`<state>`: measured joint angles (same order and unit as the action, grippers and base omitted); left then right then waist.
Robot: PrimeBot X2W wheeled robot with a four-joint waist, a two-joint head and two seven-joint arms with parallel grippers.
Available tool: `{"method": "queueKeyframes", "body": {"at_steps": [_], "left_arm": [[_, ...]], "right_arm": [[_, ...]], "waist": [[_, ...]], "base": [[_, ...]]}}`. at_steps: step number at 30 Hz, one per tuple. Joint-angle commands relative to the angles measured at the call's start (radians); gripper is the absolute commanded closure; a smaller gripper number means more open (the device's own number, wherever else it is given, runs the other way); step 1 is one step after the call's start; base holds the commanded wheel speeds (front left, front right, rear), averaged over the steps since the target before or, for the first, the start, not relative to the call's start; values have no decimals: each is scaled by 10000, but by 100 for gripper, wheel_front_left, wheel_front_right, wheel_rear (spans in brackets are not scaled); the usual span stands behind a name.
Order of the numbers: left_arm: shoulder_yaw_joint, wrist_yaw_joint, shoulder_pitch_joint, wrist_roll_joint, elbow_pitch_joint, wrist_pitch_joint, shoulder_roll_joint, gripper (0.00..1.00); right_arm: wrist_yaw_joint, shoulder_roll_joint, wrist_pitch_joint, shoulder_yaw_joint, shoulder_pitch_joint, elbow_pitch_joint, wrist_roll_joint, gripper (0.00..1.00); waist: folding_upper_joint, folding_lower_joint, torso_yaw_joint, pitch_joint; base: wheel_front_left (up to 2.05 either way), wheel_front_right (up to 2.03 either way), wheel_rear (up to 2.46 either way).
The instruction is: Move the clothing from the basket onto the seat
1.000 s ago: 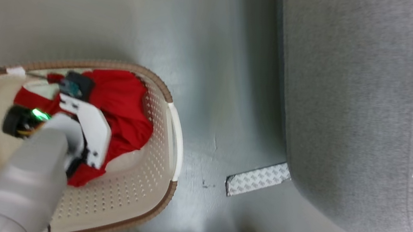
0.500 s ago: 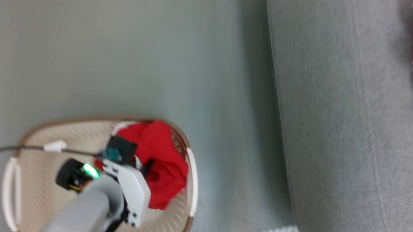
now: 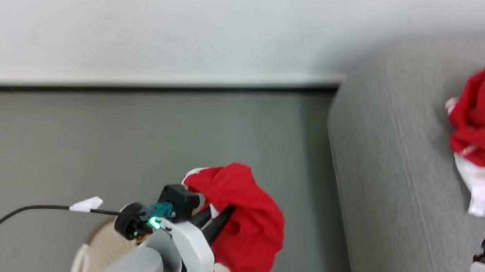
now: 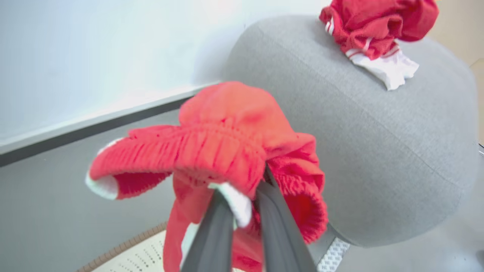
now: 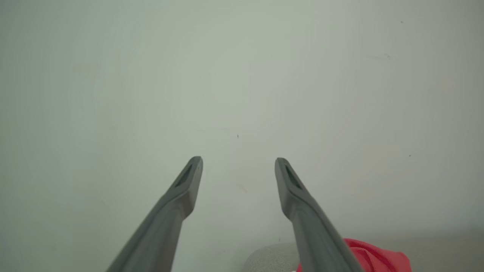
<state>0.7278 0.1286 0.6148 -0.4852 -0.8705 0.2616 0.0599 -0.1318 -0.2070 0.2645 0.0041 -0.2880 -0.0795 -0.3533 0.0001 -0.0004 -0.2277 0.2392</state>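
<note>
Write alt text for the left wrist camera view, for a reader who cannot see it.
The left claw pinches a bright red garment with an elastic waistband, held above the cream basket. Behind it sits a rounded grey sofa with a red and white garment on top, against a pale wall.

No readable text, label, brand or number shows on anything

Grey forearm (image 3: 126, 269), white wrist shell (image 3: 196, 252), green light (image 3: 154, 223), black cable (image 3: 28, 207), left hand (image 3: 215, 214) with long dark fingers (image 4: 278, 226)
</note>
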Motion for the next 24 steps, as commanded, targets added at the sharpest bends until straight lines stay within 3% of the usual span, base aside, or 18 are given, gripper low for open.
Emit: {"method": "queueKeyframes", "body": {"at_steps": [1,9,24], "left_arm": [[-66,25,-169,-98,315,26,108,100],[-390,-157,-323,93,2475,0,414,100],[-895,-621,635,-321,5211,-1051,839,100]], "right_arm": [[23,-85,-3,49,279,119,-70,0],[23,-183,-3,493,1233,673,-291,0],[23,-100,-3,1622,1595,1231,-687,0]], "waist": [[-1,4,710,-1059],[-1,4,1130,-2261],[-1,4,1255,-2748]], "base": [[0,0,0],[0,0,0],[0,0,0]]}}
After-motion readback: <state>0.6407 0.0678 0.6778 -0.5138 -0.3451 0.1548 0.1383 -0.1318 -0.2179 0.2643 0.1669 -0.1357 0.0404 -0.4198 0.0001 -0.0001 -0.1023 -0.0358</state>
